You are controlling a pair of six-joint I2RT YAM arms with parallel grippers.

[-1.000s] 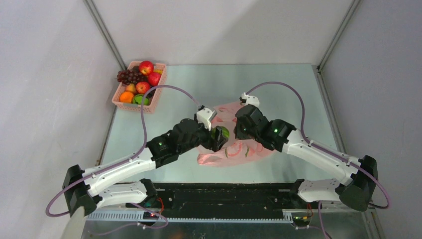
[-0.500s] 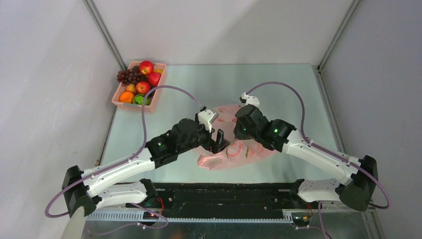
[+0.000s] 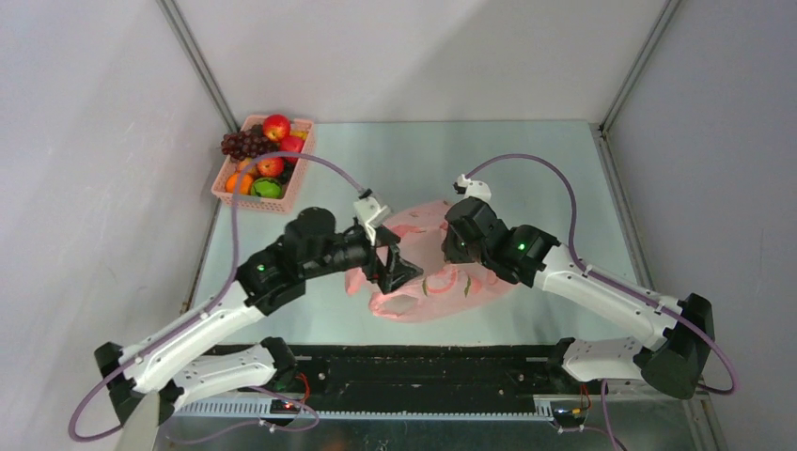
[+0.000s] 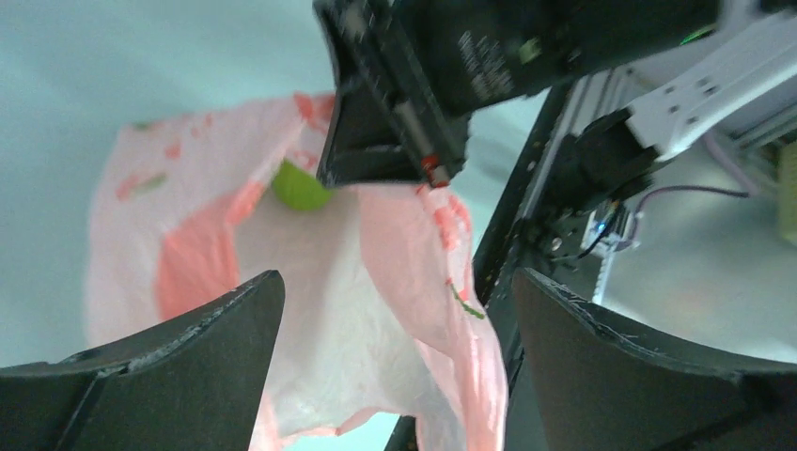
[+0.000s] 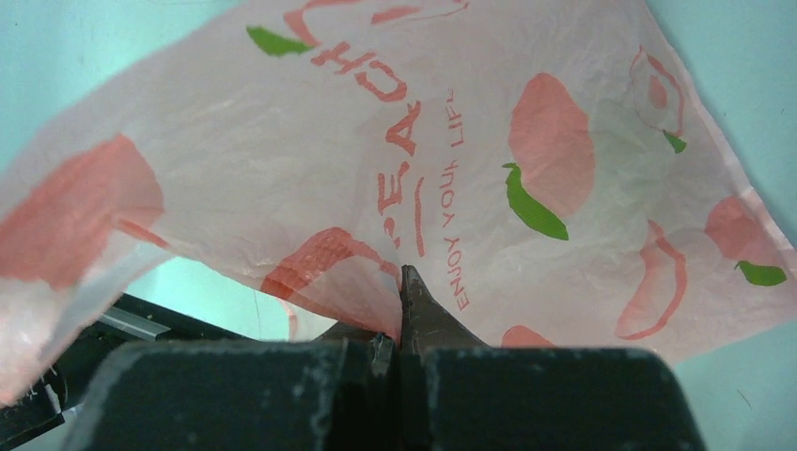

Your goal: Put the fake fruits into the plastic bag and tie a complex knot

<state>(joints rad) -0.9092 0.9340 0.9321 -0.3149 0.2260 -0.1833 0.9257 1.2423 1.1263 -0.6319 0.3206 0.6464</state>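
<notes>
The pink plastic bag (image 3: 451, 282) lies crumpled mid-table, its mouth held up by my right gripper (image 3: 450, 248). In the right wrist view that gripper (image 5: 402, 280) is shut on a fold of the bag (image 5: 526, 141). My left gripper (image 3: 393, 268) hangs open just left of the bag's mouth, holding nothing. Between its spread fingers (image 4: 188, 348), the left wrist view shows the bag (image 4: 310, 282) with a green apple (image 4: 301, 186) inside, under the right gripper (image 4: 395, 141). Other fake fruits, red apples (image 3: 276, 126), grapes (image 3: 242, 144) and an orange (image 3: 237, 181), are in the basket.
A pink lattice basket (image 3: 293, 178) sits at the table's far-left corner against the wall. Purple cables loop over both arms. The dark rail (image 3: 423, 362) of the arm bases runs along the near edge.
My left gripper opened and let go of a green apple at the bag's mouth, then rose. The right gripper kept its hold on the bag.
</notes>
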